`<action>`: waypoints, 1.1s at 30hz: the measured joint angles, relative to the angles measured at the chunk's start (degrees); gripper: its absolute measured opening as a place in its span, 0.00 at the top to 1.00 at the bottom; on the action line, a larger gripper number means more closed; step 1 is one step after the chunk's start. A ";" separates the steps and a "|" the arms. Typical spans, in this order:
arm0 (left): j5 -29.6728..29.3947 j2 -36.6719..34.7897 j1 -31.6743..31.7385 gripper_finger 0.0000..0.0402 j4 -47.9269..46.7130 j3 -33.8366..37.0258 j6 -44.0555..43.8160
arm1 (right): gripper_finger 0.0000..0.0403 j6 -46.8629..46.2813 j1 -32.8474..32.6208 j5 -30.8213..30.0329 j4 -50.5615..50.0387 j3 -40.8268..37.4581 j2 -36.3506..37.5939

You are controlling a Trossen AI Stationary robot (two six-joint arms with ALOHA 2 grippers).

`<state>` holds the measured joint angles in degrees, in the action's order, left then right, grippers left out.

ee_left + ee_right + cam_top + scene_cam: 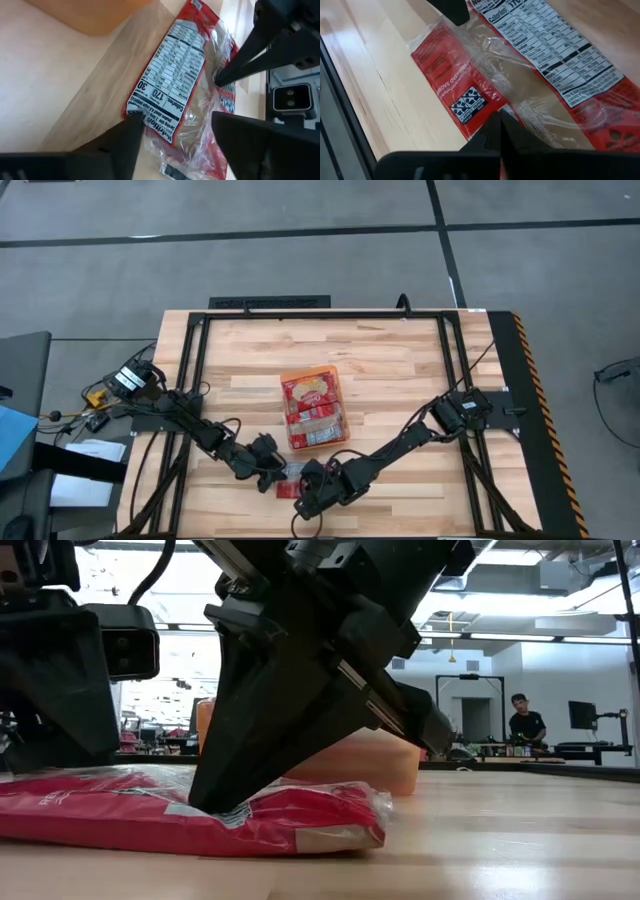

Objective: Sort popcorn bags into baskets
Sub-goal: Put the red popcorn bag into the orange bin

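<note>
One red popcorn bag (288, 478) lies flat on the table near its near edge, with the white nutrition print (175, 75) facing up. The orange basket (310, 372) stands in the middle of the table, and several bags (314, 410) are stacked in it. My left gripper (177, 122) is open. Its fingers stand on either side of one end of the loose bag, and I cannot tell whether they touch it. My right gripper (500, 117) is shut, with its tips down on the same bag (200, 815). My right gripper presses its shut fingertips (215, 805) onto the bag's upper face, on the clear wrap beside the red edge strip (470, 100). It comes slanting down from the table's right. The bag lies flat on the table beneath it.
The basket (370, 765) stands just beyond the loose bag, toward the far side. Black frame rails (195, 370) run along the table's left, right and far edges. Both arms cross low over the near half of the table. A person (525, 720) stands far back in the room.
</note>
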<state>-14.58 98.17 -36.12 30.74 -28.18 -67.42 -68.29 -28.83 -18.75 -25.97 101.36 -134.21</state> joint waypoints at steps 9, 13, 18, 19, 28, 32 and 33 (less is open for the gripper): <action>2.72 0.02 0.15 0.82 -0.17 0.00 2.74 | 0.97 3.91 1.56 1.67 0.91 -0.07 0.16; 2.71 -0.10 0.19 0.98 0.08 0.06 1.67 | 0.98 5.52 2.20 0.63 0.13 -0.27 1.24; 3.68 -3.26 0.24 1.00 -0.53 0.28 0.48 | 0.97 5.93 2.32 -0.73 -2.45 -0.31 5.61; 4.50 -4.37 0.26 1.00 -0.63 0.33 -0.74 | 0.97 5.97 2.01 -1.05 -2.96 -0.25 6.89; 2.27 -12.13 0.94 0.98 -5.19 0.44 2.51 | 0.98 0.94 -2.03 -7.21 -16.36 -0.02 14.15; 3.25 -16.09 2.39 0.86 -5.66 0.22 9.75 | 0.98 -3.27 -3.67 -6.71 -15.64 -0.14 10.03; 2.75 -16.76 2.67 0.82 -6.51 0.22 10.80 | 0.98 -3.84 -3.94 -6.63 -14.98 -0.17 9.07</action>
<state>-11.83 81.41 -33.45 24.23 -27.97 -56.62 -72.13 -32.77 -25.39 -40.95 101.19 -125.14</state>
